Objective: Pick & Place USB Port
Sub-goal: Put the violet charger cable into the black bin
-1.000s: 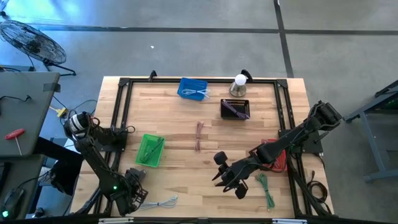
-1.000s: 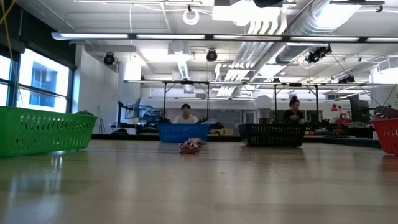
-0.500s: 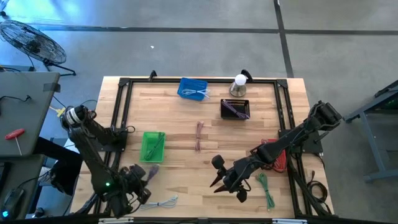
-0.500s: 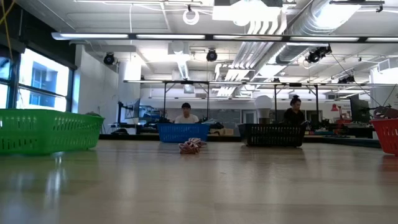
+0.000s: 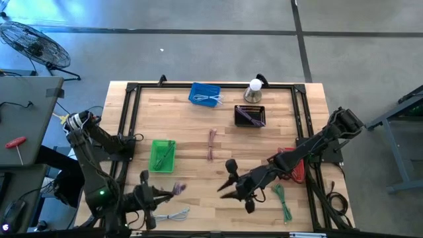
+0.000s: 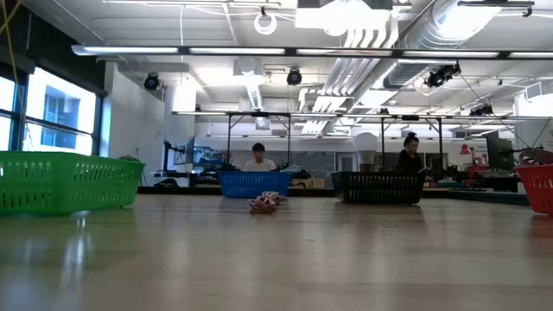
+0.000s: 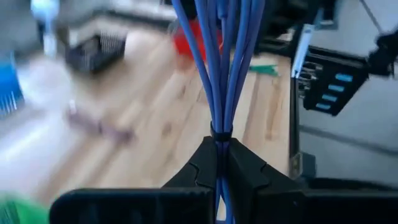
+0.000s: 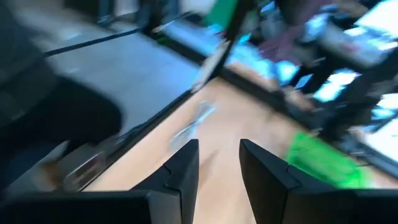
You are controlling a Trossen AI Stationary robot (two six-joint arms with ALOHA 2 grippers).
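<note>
My left gripper (image 5: 166, 192) sits near the table's near-left corner, pointing toward the right, and is shut on a blue cable bundle (image 5: 178, 188). In the left wrist view the bundle (image 7: 217, 56) runs on past the fingers of the gripper (image 7: 217, 149). My right gripper (image 5: 225, 186) hangs open over the near middle of the table, with the gap of the gripper (image 8: 219, 155) holding nothing. A white cable (image 5: 173, 215) lies on the wood by the near edge. My left gripper pinches the blue cable bundle between its two fingers, just behind the dark tie (image 7: 217, 132) that binds the strands. The fingers lie along the bundle. The bundle is lifted clear of the table, and its strands (image 7: 219, 68) stick out beyond the fingertips toward the table's right.
A green basket (image 5: 160, 157) stands just beyond my left gripper. A blue basket (image 5: 205, 94) and a black basket (image 5: 250, 116) stand at the far side, a red basket (image 5: 291, 165) on the right, a pink cable (image 5: 211, 143) mid-table, and a green cable (image 5: 283, 201) near right.
My left arm has swung its gripper from the near-left corner toward the table's right, turning it so that the blue bundle now shows beyond the fingertips. My right gripper has drifted toward the table's left, staying open. The green basket has turned slightly on the table.
</note>
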